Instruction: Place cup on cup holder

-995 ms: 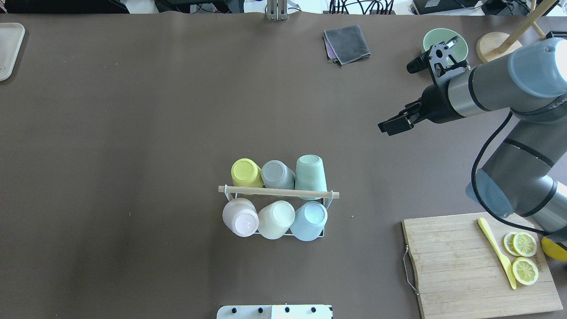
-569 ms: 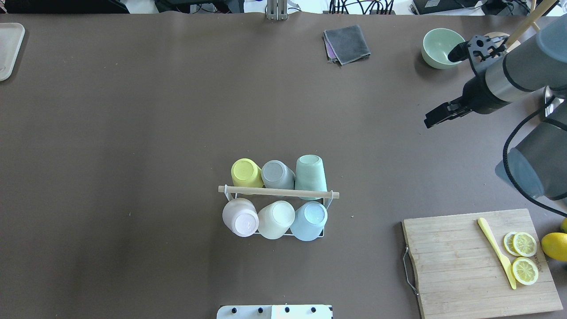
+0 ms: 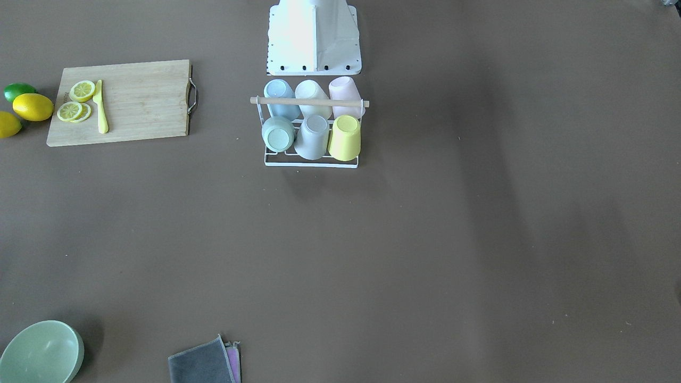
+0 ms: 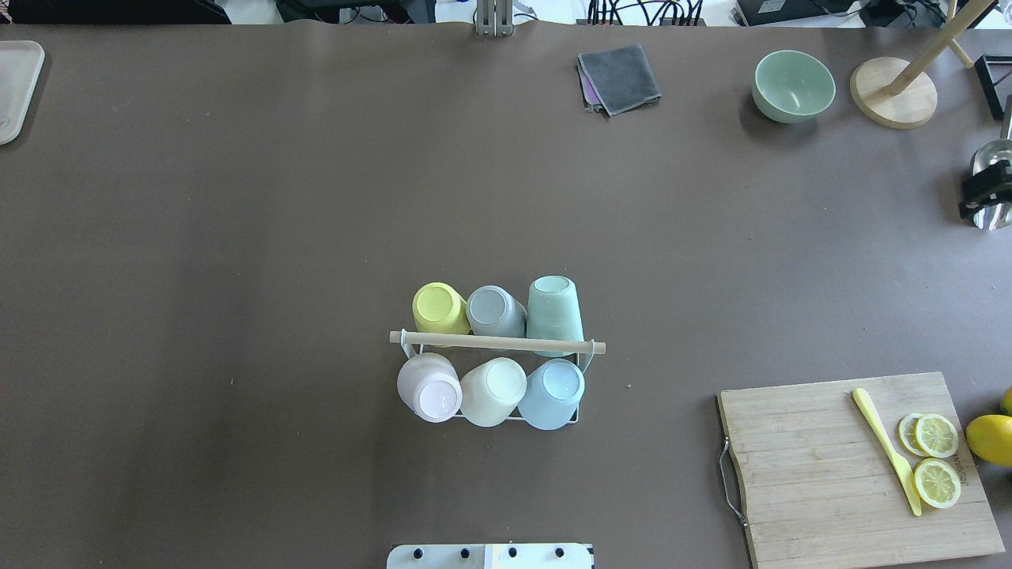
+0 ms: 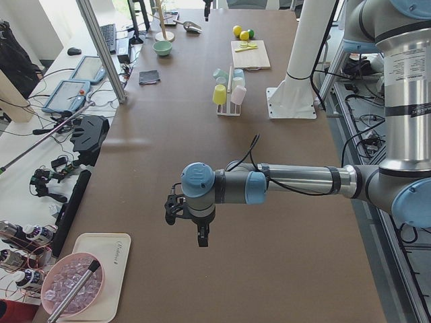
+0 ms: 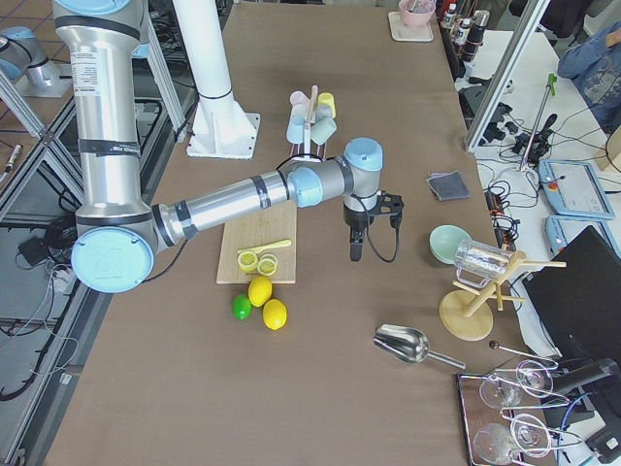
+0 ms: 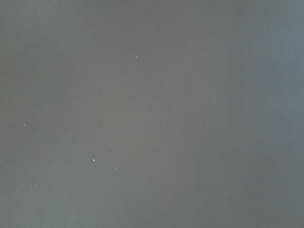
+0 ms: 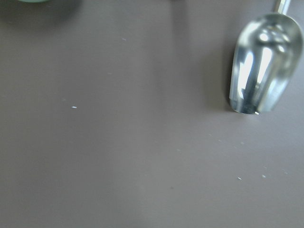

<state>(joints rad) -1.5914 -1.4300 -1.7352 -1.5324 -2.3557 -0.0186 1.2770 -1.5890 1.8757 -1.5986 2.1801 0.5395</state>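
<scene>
The cup holder [image 4: 498, 343], a white wire rack with a wooden rod across its top, stands mid-table and also shows in the front-facing view [image 3: 310, 101]. Several cups hang upside down on its prongs: yellow [image 4: 439, 307], grey [image 4: 495, 310] and green [image 4: 554, 312] behind, pink [image 4: 429, 389], cream [image 4: 492, 391] and blue [image 4: 552, 393] in front. My right gripper [image 4: 984, 194] shows only as a black tip at the overhead view's right edge, far from the rack; I cannot tell its state. My left gripper [image 5: 201, 240] hangs over bare table far from the rack; I cannot tell its state.
A cutting board [image 4: 822, 474] with lemon slices and a yellow knife [image 4: 885, 450] lies front right. A green bowl [image 4: 793, 84], grey cloth [image 4: 619, 77] and wooden stand base [image 4: 893, 91] sit at the back. A metal scoop [image 8: 263, 61] lies under the right wrist.
My right arm has pulled back to the right, from over the table's back right to the overhead view's edge. The rack and cups have not moved.
</scene>
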